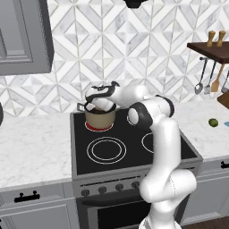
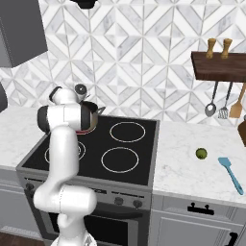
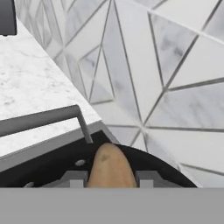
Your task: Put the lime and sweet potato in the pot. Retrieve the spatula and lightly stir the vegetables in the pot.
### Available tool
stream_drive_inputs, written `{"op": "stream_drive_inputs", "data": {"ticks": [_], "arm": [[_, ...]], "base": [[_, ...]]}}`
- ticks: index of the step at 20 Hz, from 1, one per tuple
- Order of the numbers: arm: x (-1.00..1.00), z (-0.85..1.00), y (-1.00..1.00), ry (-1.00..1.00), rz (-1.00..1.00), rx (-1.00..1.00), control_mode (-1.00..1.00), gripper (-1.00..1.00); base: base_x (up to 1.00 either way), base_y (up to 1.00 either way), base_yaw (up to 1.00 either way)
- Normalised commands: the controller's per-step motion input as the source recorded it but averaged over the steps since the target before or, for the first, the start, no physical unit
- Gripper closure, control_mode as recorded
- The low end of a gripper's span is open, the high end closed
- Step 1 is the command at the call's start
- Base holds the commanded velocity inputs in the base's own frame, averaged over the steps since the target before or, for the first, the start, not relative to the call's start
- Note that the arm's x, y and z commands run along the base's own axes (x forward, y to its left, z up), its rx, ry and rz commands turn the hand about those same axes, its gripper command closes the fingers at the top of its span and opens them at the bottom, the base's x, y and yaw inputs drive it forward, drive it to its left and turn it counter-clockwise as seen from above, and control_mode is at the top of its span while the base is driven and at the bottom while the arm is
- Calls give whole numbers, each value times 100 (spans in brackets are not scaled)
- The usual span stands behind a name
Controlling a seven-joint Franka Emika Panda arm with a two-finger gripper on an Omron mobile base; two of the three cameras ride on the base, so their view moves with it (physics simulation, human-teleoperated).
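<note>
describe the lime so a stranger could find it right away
Start at the black stove and move to the white marble counter on its right. The lime sits there alone, left of the blue spatula. It is the one tiny round yellow-green thing.
</note>
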Motion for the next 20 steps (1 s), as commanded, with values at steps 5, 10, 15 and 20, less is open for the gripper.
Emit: {"op": "stream_drive_inputs", "data": {"ticks": [5, 10, 15, 20], "arm": [[3, -1, 0, 0, -3, 1, -100, -100], [-1, 5, 0, 0, -2, 4, -100, -100], [-34, 53, -7, -1, -1, 4, -100, -100], [-79, 69, -44, 0, -1, -4, -100, -100]], "base": [[0, 0, 0], [0, 0, 0], [0, 0, 0], [0, 0, 0]]}}
